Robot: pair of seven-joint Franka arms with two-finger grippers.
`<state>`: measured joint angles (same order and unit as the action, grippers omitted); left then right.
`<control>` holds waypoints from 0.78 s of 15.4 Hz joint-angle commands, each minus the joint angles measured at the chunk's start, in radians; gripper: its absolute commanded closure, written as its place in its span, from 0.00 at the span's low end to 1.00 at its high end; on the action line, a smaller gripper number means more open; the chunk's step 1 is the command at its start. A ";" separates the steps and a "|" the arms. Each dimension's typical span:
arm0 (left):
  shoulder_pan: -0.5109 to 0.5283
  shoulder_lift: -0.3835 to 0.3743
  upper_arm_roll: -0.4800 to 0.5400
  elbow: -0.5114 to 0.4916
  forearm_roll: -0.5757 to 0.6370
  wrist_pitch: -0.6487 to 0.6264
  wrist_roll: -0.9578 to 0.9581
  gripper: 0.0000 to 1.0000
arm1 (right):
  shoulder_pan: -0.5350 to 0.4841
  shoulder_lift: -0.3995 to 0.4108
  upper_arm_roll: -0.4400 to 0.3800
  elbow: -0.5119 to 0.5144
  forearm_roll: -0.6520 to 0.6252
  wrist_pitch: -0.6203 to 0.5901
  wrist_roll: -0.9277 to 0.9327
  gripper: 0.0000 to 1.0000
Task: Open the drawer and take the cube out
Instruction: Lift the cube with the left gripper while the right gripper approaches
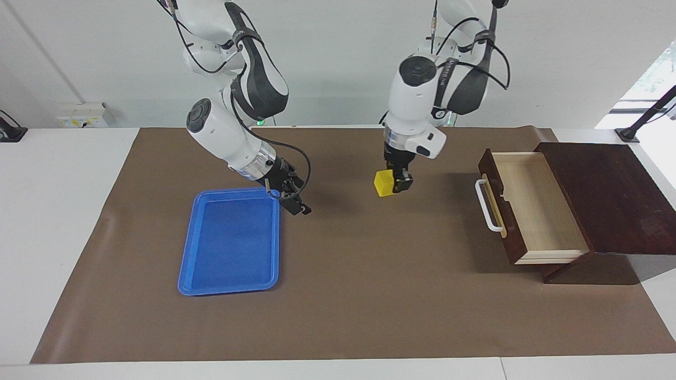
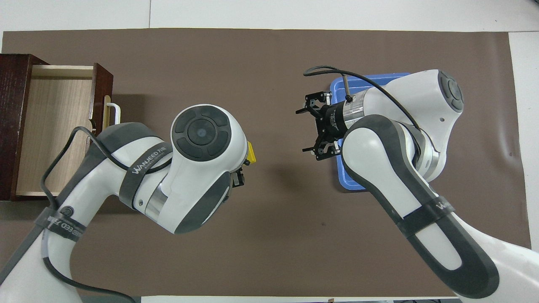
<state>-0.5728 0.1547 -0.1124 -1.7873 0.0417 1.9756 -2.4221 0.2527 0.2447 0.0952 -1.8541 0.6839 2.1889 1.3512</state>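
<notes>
Now the cube is held in the closed fingers of the left gripper, up in the air over the bare mat at the upper centre of the facing frame, between the tray and the drawer. The drawer is seen pulled out at the right of that frame, with its pale inside uncovered and its handle turned toward the middle of the table. The right gripper is seen with its fingers spread wide and nothing between them, over the mat just beside the upper corner of the tray.
</notes>
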 commanded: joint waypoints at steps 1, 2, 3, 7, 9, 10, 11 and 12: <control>-0.044 -0.006 0.023 -0.038 -0.005 0.080 -0.038 1.00 | 0.029 0.083 -0.003 0.079 0.022 0.009 0.046 0.00; -0.047 0.005 0.023 -0.038 -0.003 0.089 -0.069 1.00 | 0.033 0.099 -0.003 0.082 0.022 0.014 0.045 0.00; -0.051 0.005 0.023 -0.038 -0.002 0.100 -0.086 1.00 | 0.039 0.106 -0.002 0.082 0.022 0.015 0.042 0.00; -0.058 0.011 0.025 -0.044 0.004 0.123 -0.120 1.00 | 0.079 0.096 -0.003 0.037 0.025 -0.009 -0.015 0.00; -0.047 0.013 0.025 -0.044 0.004 0.137 -0.123 1.00 | 0.089 0.076 -0.003 0.020 0.042 -0.008 -0.017 0.00; -0.044 0.013 0.025 -0.046 0.004 0.140 -0.123 1.00 | 0.088 0.056 -0.003 0.007 0.045 -0.008 -0.015 0.00; -0.045 0.013 0.025 -0.047 0.004 0.140 -0.123 1.00 | 0.088 0.041 -0.003 0.004 0.060 -0.008 -0.012 0.00; -0.045 0.013 0.025 -0.049 0.004 0.143 -0.123 1.00 | 0.089 0.022 -0.003 0.003 0.083 -0.009 -0.011 0.00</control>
<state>-0.6084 0.1723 -0.0986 -1.8181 0.0418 2.0898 -2.5290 0.3465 0.3341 0.0958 -1.8099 0.7112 2.1928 1.3702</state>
